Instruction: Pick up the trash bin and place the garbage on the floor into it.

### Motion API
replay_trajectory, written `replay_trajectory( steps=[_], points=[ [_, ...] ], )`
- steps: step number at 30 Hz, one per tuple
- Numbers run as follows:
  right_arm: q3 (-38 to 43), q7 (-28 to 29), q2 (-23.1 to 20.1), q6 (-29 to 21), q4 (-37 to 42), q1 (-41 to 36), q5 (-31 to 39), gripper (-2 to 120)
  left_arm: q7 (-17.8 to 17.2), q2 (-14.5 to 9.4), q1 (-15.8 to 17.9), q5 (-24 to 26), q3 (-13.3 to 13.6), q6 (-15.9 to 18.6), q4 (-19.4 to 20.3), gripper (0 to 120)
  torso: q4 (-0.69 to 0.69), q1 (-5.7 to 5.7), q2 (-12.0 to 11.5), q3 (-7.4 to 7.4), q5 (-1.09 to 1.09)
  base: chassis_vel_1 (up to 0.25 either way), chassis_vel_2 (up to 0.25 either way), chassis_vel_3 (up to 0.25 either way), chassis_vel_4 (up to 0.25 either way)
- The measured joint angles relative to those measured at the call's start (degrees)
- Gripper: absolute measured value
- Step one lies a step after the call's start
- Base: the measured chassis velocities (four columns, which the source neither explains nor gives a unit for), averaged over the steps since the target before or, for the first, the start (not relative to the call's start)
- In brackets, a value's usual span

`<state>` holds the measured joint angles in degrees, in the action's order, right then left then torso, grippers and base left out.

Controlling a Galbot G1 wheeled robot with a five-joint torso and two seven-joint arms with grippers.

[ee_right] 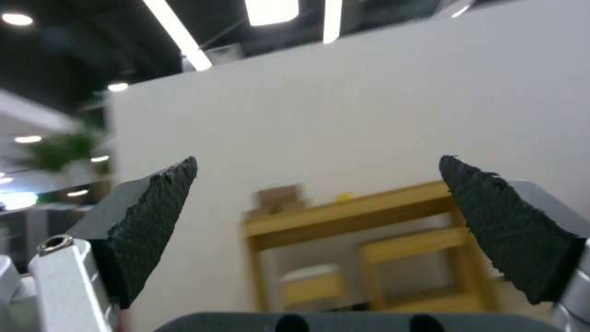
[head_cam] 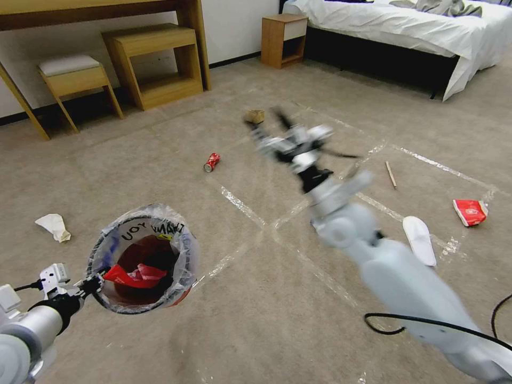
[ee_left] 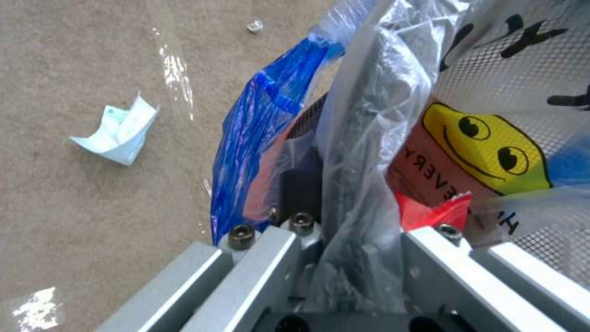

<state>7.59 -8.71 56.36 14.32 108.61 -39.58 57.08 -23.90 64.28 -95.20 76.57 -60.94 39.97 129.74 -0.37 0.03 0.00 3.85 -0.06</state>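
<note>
Low at the left, the trash bin point(head_cam: 143, 262) hangs over the floor point(head_cam: 277, 320), a red wrapper point(head_cam: 136, 276) lying inside its clear bag. My left gripper point(head_cam: 97, 284) is shut on the bin's near rim, and the left wrist view shows the bag point(ee_left: 368, 138) pinched between its jaws point(ee_left: 344, 221). My right gripper point(head_cam: 266, 126) is raised mid-room near a small cardboard box point(head_cam: 256, 114), and it point(ee_right: 316, 163) stands wide open, holding nothing. Garbage on the carpet: crushed red can point(head_cam: 212, 161), white crumpled paper point(head_cam: 54, 226), wooden stick point(head_cam: 391, 174), white slipper point(head_cam: 419, 239), red wrapper point(head_cam: 470, 212).
A wooden desk point(head_cam: 106, 10), a stool point(head_cam: 74, 80) and a low shelf unit point(head_cam: 157, 64) line the far left wall. A bedside table point(head_cam: 282, 40) and a bed point(head_cam: 405, 26) stand at the back right. A black cable point(head_cam: 405, 320) loops over my right arm.
</note>
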Motion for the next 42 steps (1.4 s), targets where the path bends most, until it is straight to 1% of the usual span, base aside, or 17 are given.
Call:
replay_trajectory(
  steps=[1, 4, 7, 9, 10, 12, 13, 16, 17, 19, 20, 21, 23, 24, 27, 33, 42],
  points=[
    [0.00, 0.00, 0.00, 0.00, 0.00, 0.00, 0.00, 100, 0.00, 0.00, 0.00, 0.00, 0.00, 0.00, 0.00, 0, 0.00, 0.00, 0.00, 0.00, 0.00, 0.000, 0.000, 0.000, 0.000],
    [10.38, 3.11, -2.07, -0.01, 4.60, -9.59, -1.67, 100, 0.26, 0.05, 0.23, -0.51, 0.02, -0.06, -0.48, 0, 0.00, 0.00, 0.00, 0.00, 0.00, 0.000, 0.000, 0.000, 0.000],
    [15.53, 4.89, -2.21, -0.26, 7.35, -14.29, -2.52, 100, 0.35, 0.07, 0.41, -0.93, 0.01, -0.17, -0.83, 0, 0.01, 0.00, 0.00, 0.00, 0.01, 0.000, 0.000, 0.000, 0.000],
    [22.21, 6.83, -1.62, -0.65, 11.05, -21.14, -4.85, 100, 0.54, 0.12, 0.77, -1.30, 0.02, -0.23, -1.38, 0, -0.01, -0.01, 0.00, -0.01, -0.01, 0.000, 0.000, 0.000, 0.000],
    [22.21, 6.83, -1.62, -0.65, 11.05, -21.14, -4.85, 100, 0.54, 0.12, 0.77, -1.30, 0.02, -0.23, -1.38, 0, -0.01, -0.01, 0.00, -0.01, -0.01, 0.000, 0.000, 0.000, 0.000],
    [26.33, 7.60, -0.01, 0.04, 13.32, -26.32, -7.97, 100, 0.61, 0.31, 1.03, -1.74, 0.05, -0.29, -1.71, 0, 0.00, 0.00, 0.00, -0.01, 0.00, 0.000, 0.000, 0.000, 0.000],
    [26.33, 7.60, -0.01, 0.04, 13.32, -26.32, -7.97, 100, 0.61, 0.31, 1.03, -1.74, 0.05, -0.29, -1.71, 0, 0.00, 0.00, 0.00, -0.01, 0.00, 0.000, 0.000, 0.000, 0.000],
    [31.16, 7.89, 3.23, 2.13, 16.06, -33.24, -11.73, 100, 1.01, 0.70, 1.09, -2.73, 0.09, -0.54, -2.15, 0, 0.01, -0.01, 0.00, -0.01, -0.02, 0.000, 0.000, 0.000, 0.000],
    [31.16, 7.89, 3.23, 2.13, 16.06, -33.24, -11.73, 100, 1.01, 0.70, 1.09, -2.73, 0.09, -0.54, -2.15, 0, 0.01, -0.01, 0.00, -0.01, -0.02, 0.000, 0.000, 0.000, 0.000],
    [33.15, 7.53, 5.13, 4.02, 17.07, -36.92, -14.08, 100, 1.17, 0.86, 1.22, -2.95, 0.10, -0.61, -2.34, 0, 0.01, 0.00, 0.00, -0.01, -0.02, 0.000, 0.000, 0.000, 0.000],
    [34.31, 7.27, 7.42, 5.99, 17.36, -39.95, -17.35, 100, 1.24, 0.94, 1.40, -3.01, 0.13, -0.67, -2.65, 0, 0.00, -0.01, 0.00, -0.01, -0.03, 0.000, 0.000, 0.000, 0.000],
    [34.31, 7.27, 7.42, 5.99, 17.36, -39.95, -17.35, 100, 1.24, 0.94, 1.40, -3.01, 0.13, -0.67, -2.65, 0, 0.00, -0.01, 0.00, -0.01, -0.03, 0.000, 0.000, 0.000, 0.000],
    [34.34, 7.23, 10.29, 8.17, 17.08, -42.98, -21.52, 100, 1.26, 1.03, 1.65, -3.05, 0.15, -0.73, -3.00, 0, 0.01, -0.01, 0.00, 0.00, -0.02, 0.000, 0.000, 0.000, 0.000],
    [34.34, 7.23, 10.29, 8.17, 17.08, -42.98, -21.52, 100, 1.26, 1.03, 1.65, -3.05, 0.15, -0.73, -3.00, 0, 0.01, -0.01, 0.00, 0.00, -0.02, 0.000, 0.000, 0.000, 0.000],
    [32.79, 7.24, 13.67, 11.43, 14.08, -46.01, -25.44, 100, 1.36, 1.13, 1.92, -3.06, 0.23, -0.79, -3.39, 0, 0.01, -0.01, 0.00, 0.00, -0.01, 0.000, 0.000, 0.000, 0.000],
    [31.41, 7.85, 14.60, 12.12, 11.17, -46.73, -27.86, 100, 1.50, 1.12, 2.11, -3.17, 0.33, -0.87, -3.98, 0, 0.01, -0.01, 0.00, 0.00, -0.03, 0.000, 0.000, 0.000, 0.000],
    [29.03, 9.44, 14.31, 11.27, 6.27, -44.33, -30.37, 100, 1.59, 1.25, 2.55, -3.33, 0.49, -0.91, -4.27, 0, 0.02, 0.00, 0.00, 0.00, -0.02, 0.000, 0.000, 0.000, 0.000]
  ],
)
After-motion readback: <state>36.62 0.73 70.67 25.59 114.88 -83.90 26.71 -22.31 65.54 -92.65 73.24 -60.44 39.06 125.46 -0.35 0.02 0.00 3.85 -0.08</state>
